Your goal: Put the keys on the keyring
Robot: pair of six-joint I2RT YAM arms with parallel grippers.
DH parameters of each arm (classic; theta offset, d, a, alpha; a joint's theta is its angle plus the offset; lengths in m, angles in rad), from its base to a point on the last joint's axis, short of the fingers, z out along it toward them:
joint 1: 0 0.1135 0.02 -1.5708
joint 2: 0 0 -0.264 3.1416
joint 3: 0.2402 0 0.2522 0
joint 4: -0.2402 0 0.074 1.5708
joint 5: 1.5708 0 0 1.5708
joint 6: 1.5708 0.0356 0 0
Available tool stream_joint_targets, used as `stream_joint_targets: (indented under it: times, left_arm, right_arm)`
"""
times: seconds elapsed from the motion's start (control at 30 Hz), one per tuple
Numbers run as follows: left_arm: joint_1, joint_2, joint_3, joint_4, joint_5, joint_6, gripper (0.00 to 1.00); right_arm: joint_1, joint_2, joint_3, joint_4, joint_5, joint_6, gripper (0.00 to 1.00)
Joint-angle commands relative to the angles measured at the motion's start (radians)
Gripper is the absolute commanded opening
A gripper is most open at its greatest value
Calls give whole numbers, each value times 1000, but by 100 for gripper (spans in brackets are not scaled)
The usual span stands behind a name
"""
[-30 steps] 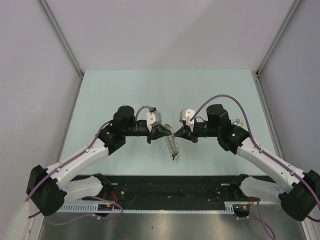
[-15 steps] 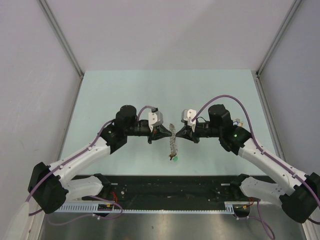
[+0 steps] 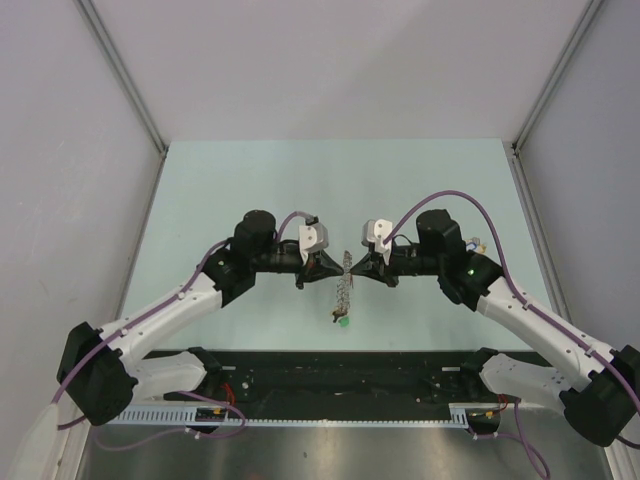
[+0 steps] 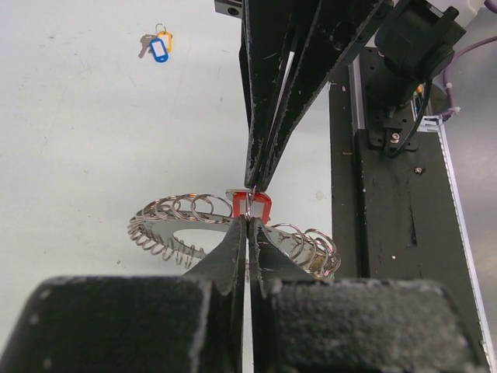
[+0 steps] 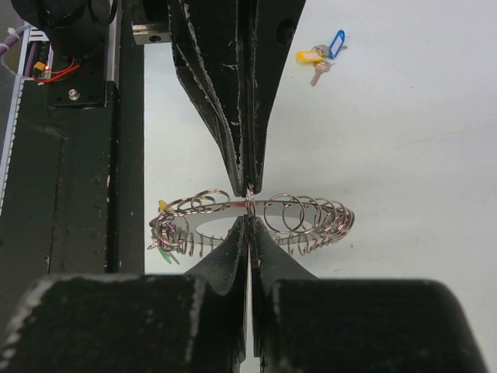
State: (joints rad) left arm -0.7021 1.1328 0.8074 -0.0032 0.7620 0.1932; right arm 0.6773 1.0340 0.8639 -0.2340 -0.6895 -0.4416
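Seen from overhead, the left fingers (image 3: 334, 266) reached in from 9 o'clock and the right fingers (image 3: 358, 266) from 3 o'clock. They met tip to tip over the middle of the counter (image 3: 250, 180). Both pairs were pressed together, each pinching the wire of the keyring (image 3: 343, 292) at nearly the same spot.

From that pinch the keyring trailed toward 6 o'clock as a narrow coiled strand, with a green key (image 3: 343, 321) at its low end. In the left wrist view the coils spread to either side of the closed tips. A red key (image 4: 248, 203) sat right at the pinch point, though I could not tell which pair touched it.

The blue and yellow keys (image 5: 322, 56) lay bunched together on the counter, well apart from the keyring, out toward 3 o'clock beyond the right wrist.
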Motion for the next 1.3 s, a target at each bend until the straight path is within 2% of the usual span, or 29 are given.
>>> stream_joint_targets:
  times: [0.0,0.3,0.47,0.67,0.9,1.27]
  left_arm:
    - [-14,8,53,12,3,-3,0]
    - [-16,-10,44,69,-26,-75,0]
    - [-14,-34,35,86,-119,-112,0]
    - [-4,-59,23,109,-164,-140,0]
    - [1,-85,1,138,-116,-118,0]
    - [7,-82,-11,160,-47,-103,0]
  right_arm:
    - [18,-17,9,74,-16,-3,0]
    - [42,3,9,76,21,-19,0]
    - [45,9,9,62,33,-37,0]
    - [42,15,9,50,57,-45,0]
    - [11,24,6,65,71,-9,0]
    - [-56,-5,-43,148,-76,26,0]
